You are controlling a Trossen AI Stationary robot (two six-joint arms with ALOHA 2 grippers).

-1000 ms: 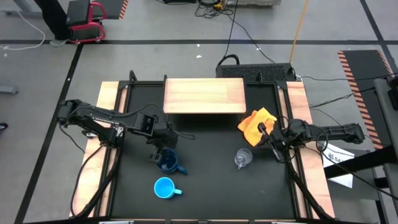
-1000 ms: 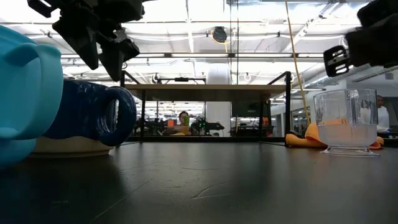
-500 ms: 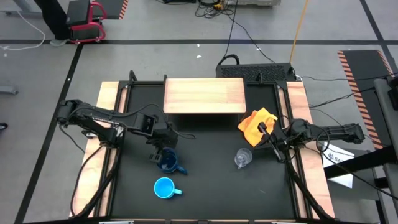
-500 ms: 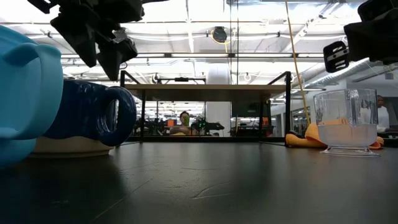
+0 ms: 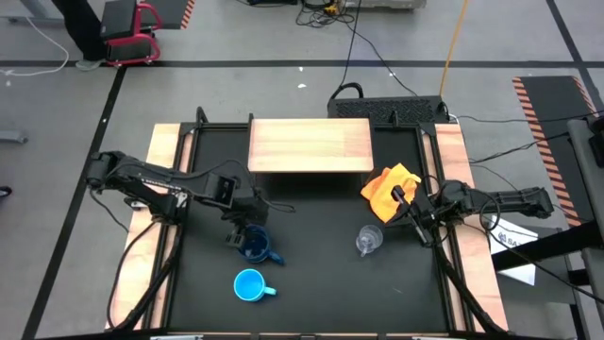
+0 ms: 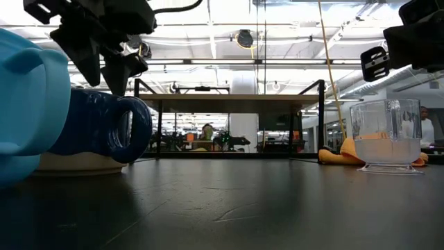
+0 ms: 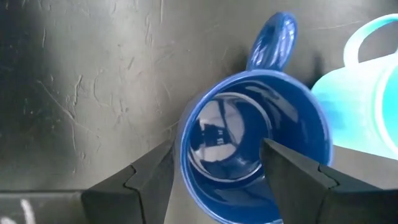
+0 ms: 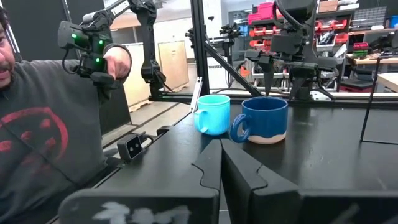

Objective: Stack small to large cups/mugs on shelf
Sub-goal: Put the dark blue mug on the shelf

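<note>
The large navy mug (image 5: 255, 247) stands upright on its base on the black table, left of the middle. My left gripper (image 7: 214, 152) hangs open just above its rim, pointing steeply down, with one finger (image 7: 283, 171) over the hollow and the other (image 7: 152, 174) outside the wall. The sky-blue mug (image 5: 249, 284) stands nearer the front edge. The clear glass cup (image 5: 369, 240) is upright to the right. The shelf (image 5: 310, 144) stands at the far middle. My right gripper (image 8: 221, 158) is shut, level, at the table's right edge.
An orange cloth (image 5: 390, 191) lies between the shelf and my right gripper. Pale wooden planks (image 5: 165, 189) run along both table sides. A person (image 8: 43, 130) stands beyond the table's front edge, holding a handset. The black tabletop (image 5: 321, 283) is bare at the near middle.
</note>
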